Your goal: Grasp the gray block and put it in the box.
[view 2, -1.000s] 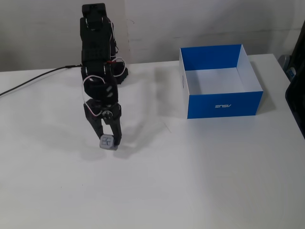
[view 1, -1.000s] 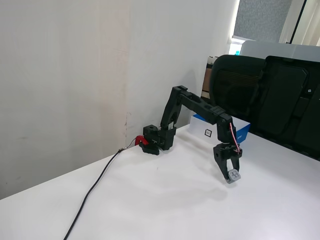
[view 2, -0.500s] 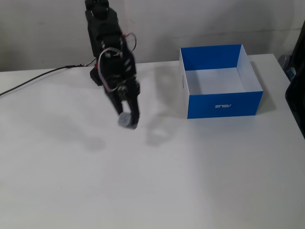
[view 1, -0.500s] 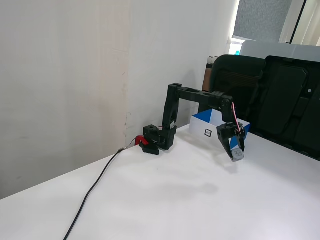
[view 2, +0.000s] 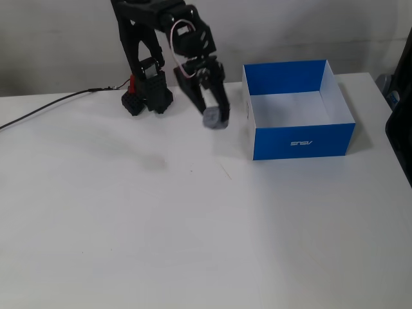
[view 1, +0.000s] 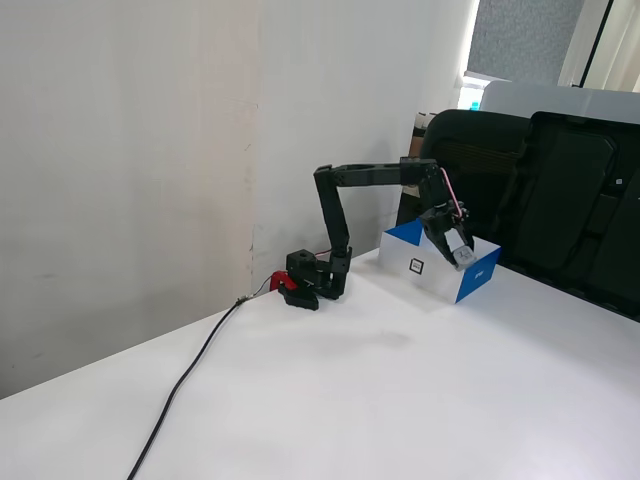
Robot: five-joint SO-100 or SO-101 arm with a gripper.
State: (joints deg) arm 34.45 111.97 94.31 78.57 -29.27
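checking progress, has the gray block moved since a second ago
Yes. Held in the gripper, the gray block has risen and swung right toward the box.

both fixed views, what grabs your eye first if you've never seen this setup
The black arm raised off the white table, its tool shut on the gray block in mid-air. Next comes the bright blue box, open and white inside, standing to the right of the block in the view from the front. In the side view the tool hangs right by the box, with a dark office chair behind.
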